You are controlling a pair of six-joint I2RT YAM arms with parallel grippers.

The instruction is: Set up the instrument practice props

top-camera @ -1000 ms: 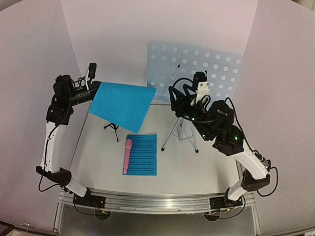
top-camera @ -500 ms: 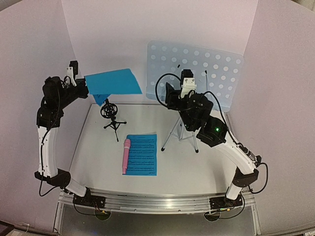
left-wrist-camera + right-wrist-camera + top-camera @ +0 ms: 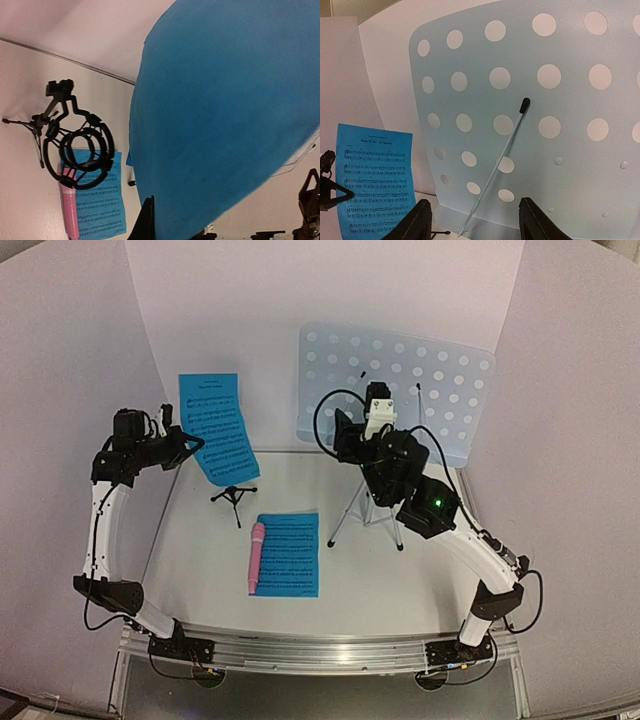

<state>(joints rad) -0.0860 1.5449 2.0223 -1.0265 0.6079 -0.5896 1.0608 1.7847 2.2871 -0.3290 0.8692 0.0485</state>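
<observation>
Left arm: left pincer [image 3: 188, 446] clenched on the lower left edge of the first music sheet [image 3: 215, 427]. The sheet was clear of the surface [image 3: 420, 575], above its rear left corner, held roughly upright with the printed side toward the top camera. In the left wrist view its plain blue back filled most of the frame.

Right arm: right pincer [image 3: 476, 222] released, fingers [image 3: 418, 221] spread wide with nothing between them. It was raised in front of the music stand [image 3: 440, 390], pointed at the perforated pale blue panel. Whether the fingertips touched the panel's lower lip could not be told. A thin wire arm [image 3: 502, 152] with a black tip lay slanted across the panel face.

The stand stood on its silver tripod [image 3: 350, 512] by the rear edge, right of centre.

The black tripod mic holder [image 3: 232, 496] stood upright toward the left edge, about midway front to back, just below the held sheet; its ring cradle was empty.

The second music sheet [image 3: 295, 558] lay flat near the middle, toward the front edge, print side up. The pink microphone [image 3: 257, 557] lay along its left margin, partly on the sheet.
</observation>
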